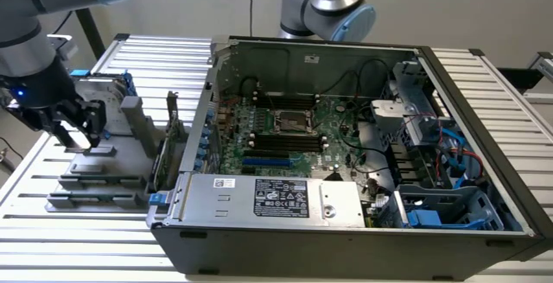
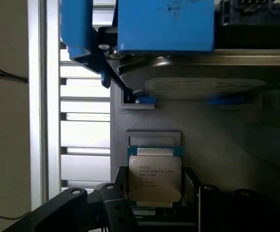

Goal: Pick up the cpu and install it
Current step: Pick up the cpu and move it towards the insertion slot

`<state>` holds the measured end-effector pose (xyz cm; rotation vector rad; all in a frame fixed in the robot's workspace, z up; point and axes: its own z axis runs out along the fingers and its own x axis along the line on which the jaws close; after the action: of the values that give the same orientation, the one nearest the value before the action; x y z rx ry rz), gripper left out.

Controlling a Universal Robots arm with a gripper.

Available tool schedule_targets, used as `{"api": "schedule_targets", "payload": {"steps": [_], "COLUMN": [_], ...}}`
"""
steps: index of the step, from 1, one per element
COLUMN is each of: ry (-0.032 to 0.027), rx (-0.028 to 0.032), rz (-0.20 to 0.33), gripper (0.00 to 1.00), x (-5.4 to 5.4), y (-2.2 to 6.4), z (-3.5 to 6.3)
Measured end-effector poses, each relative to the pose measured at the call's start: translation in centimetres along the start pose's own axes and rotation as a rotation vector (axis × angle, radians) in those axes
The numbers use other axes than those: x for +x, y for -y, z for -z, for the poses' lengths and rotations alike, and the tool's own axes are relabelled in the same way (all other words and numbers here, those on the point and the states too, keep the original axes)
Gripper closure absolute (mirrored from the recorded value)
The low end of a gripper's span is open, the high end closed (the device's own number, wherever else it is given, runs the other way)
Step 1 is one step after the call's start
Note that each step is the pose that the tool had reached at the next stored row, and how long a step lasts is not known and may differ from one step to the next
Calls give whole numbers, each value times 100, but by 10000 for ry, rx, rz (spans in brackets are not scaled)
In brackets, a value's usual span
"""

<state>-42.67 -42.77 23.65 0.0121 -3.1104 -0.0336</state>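
Note:
The cpu is a small square chip with a dull silver top and printed text, held in my gripper just above the grey parts holder. My gripper has lifted it, and a black finger presses against each of two opposite sides of the chip. In the exterior view my gripper is low over the grey holder at the exterior view's left, beside the open computer case. The motherboard's cpu socket lies bare in the middle of the case.
A hard drive in a blue bracket stands just beyond the cpu on the holder. Upright cards stand between the holder and the case wall. A second arm stands behind the case. The power supply fills the case's front.

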Motion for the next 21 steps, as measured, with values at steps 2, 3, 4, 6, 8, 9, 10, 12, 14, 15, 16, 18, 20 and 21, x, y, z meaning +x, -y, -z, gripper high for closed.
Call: {"api": "schedule_targets", "payload": {"steps": [2,3,4,6,8,9,10,12,14,15,16,18,20,21], "ry": [1,-1,0,0,1,0,0,-5,-12,-20,-26,-44,-58,-68], "rx": [-1,0,0,0,0,0,-1,1,-6,-11,-19,-33,-51,-57], "rz": [1,1,2,1,4,8,12,21,32,39,45,55,65,69], "gripper": [45,45,45,45,45,45,45,45,45,45,45,45,45,45], "x": [1,1,-2,-9,-22,-32,-45,-87,-153,-191,-232,-319,-407,-450], "y": [-2,-3,-4,-5,-8,-8,-9,-11,-13,-13,-14,-14,-14,-14], "z": [90,137,182,271,366,410,455,551,642,689,735,829,921,968]}}
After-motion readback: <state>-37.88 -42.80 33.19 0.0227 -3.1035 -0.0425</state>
